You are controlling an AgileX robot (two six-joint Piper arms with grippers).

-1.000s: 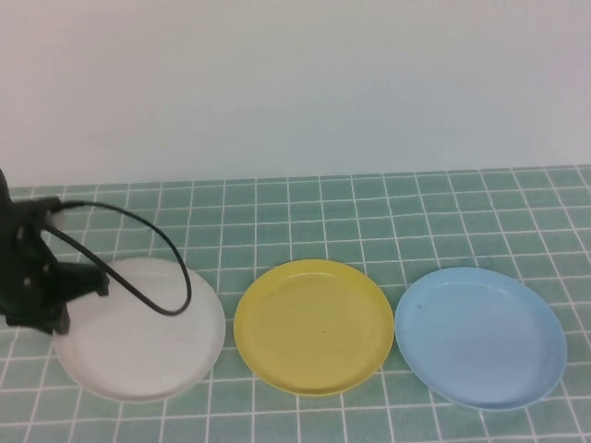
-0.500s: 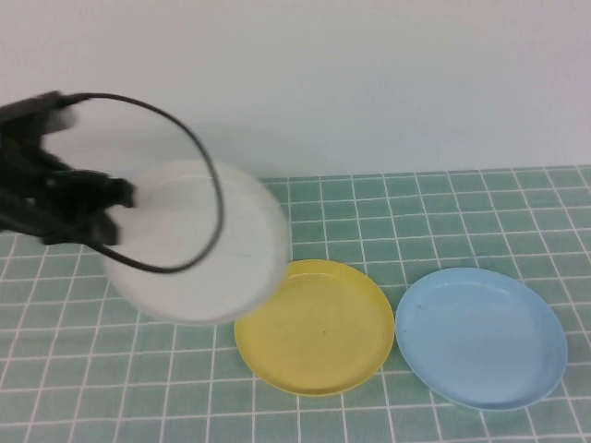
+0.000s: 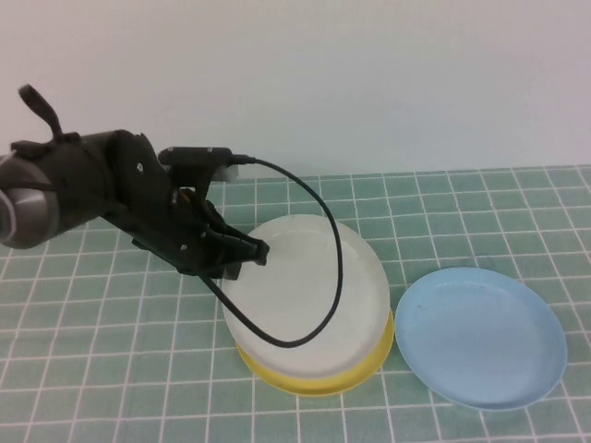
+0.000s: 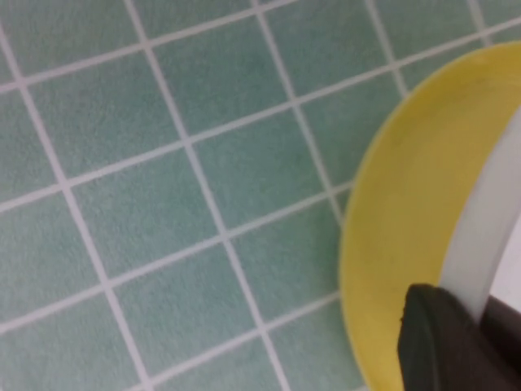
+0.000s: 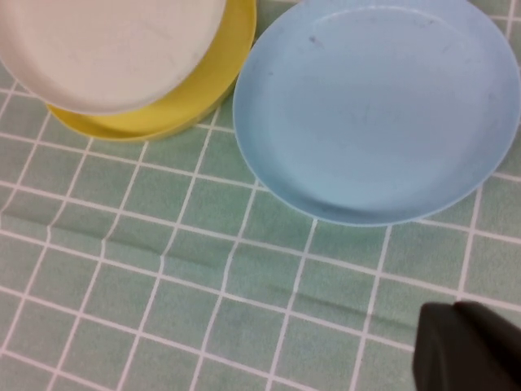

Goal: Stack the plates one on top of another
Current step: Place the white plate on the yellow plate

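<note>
My left gripper [image 3: 249, 254] is shut on the left rim of the white plate [image 3: 286, 286] and holds it over the yellow plate [image 3: 314, 383]. Only the yellow plate's front rim shows beneath. Whether the white plate rests on it I cannot tell. In the left wrist view the dark gripper [image 4: 480, 326] clamps the white rim [image 4: 488, 220] above the yellow plate [image 4: 391, 244]. The light blue plate [image 3: 480, 337] lies on the table to the right, apart. The right wrist view shows the white [image 5: 106, 45], yellow [image 5: 179, 106] and blue [image 5: 378, 106] plates, with my right gripper [image 5: 468, 350] near the blue plate, over the tiles.
A green tiled mat [image 3: 111, 369] covers the table, with a white wall behind. The left arm's black cable [image 3: 337, 268] loops over the white plate.
My left gripper lifted the white plate from the left of the table and carried it right. It now sits lower, over the yellow plate. The blue plate has not moved.
</note>
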